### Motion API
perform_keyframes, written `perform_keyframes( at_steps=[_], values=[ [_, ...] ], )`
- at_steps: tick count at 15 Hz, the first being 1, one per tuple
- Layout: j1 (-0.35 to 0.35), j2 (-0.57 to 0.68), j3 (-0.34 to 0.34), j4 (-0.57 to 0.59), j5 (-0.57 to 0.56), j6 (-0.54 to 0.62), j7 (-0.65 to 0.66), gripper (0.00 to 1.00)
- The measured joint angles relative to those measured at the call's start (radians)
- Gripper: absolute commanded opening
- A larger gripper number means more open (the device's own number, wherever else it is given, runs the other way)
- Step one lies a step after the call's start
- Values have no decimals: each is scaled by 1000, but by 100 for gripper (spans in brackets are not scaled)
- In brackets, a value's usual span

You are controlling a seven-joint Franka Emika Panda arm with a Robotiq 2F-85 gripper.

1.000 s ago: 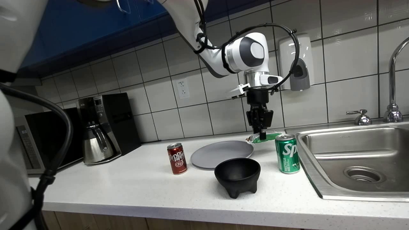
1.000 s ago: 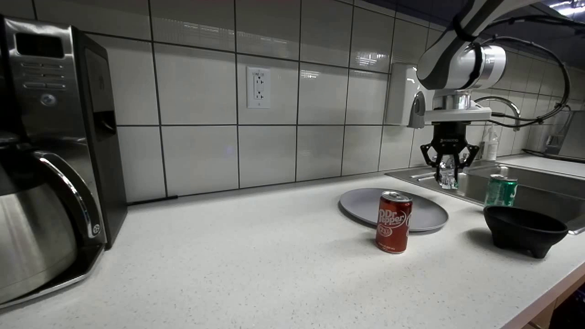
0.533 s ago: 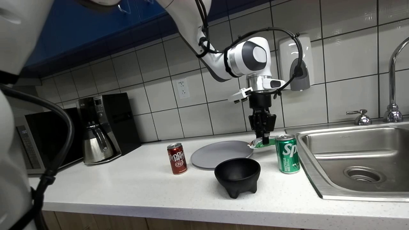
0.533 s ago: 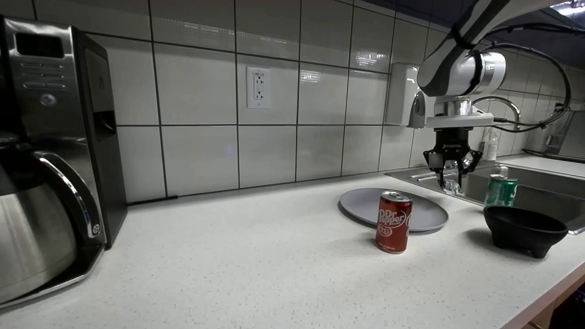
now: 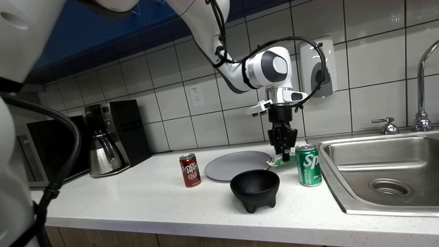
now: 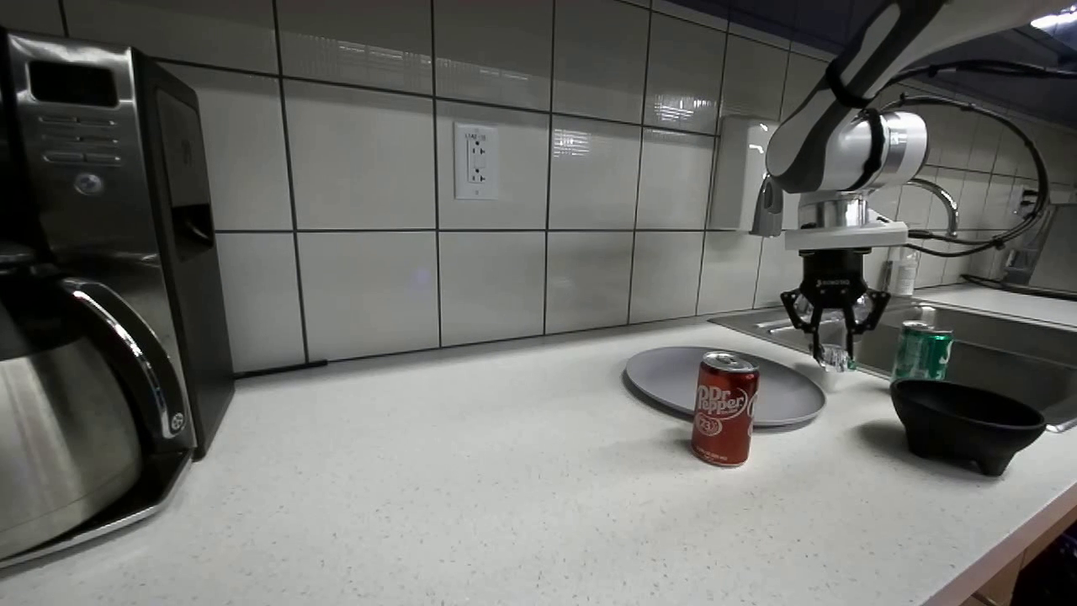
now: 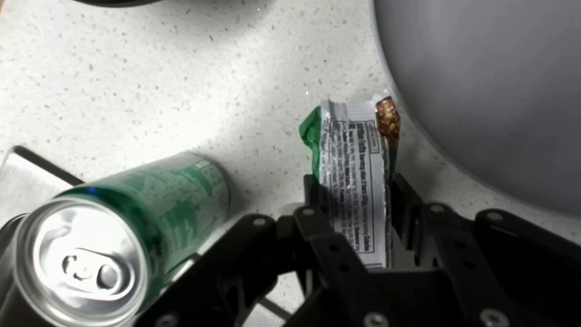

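Bar (image 7: 352, 159) is grasped across its width by the gripper (image 7: 355, 193): its two long sides are pinched between the jaws, and its free end is pointed toward twelve o'clock in the wrist view. It seems to be held just above the counter (image 7: 254, 68), though the gap beneath cannot be told for sure. By the look of it, the grasp can be counted as done; the bar has not yet been let go, so release is left.

A white face is turned up, covered in small dark print with a nutrition box. Green is shown along the nine o'clock edge, where a corner is crumpled, and a brown, grainy patch is seen at the one o'clock corner. The end seal is creased; the six o'clock end is hidden by the gripper.

Farther out in that view, the plate (image 7: 490, 91) is set at two o'clock, its rim close beside the bar, and the upright Sprite (image 7: 181, 204) is found between eight and nine. In an exterior view, the bowl (image 5: 255, 197) is placed between seven and eight o'clock of the bar, the Dr Pepper (image 5: 190, 170) at nine o'clock of the plate, and the sink (image 5: 384, 156) at three o'clock of the Sprite.
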Motion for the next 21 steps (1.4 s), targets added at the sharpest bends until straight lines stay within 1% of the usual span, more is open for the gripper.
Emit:
perform_keyframes(
  at_steps=[5,6,7,8,10,11,13,21],
  values=[
    [0,13,0,0,0,0,0,15],
    [0,14,0,0,0,0,0,26],
    [0,16,0,1,0,0,0,64],
    [0,18,0,1,0,0,0,65],
    [0,22,0,3,0,0,0,78],
    [0,23,0,5,0,0,0,87],
    [0,24,0,7,0,2,0,99],
    [12,-3,3,8,0,14,0,100]
  ],
)
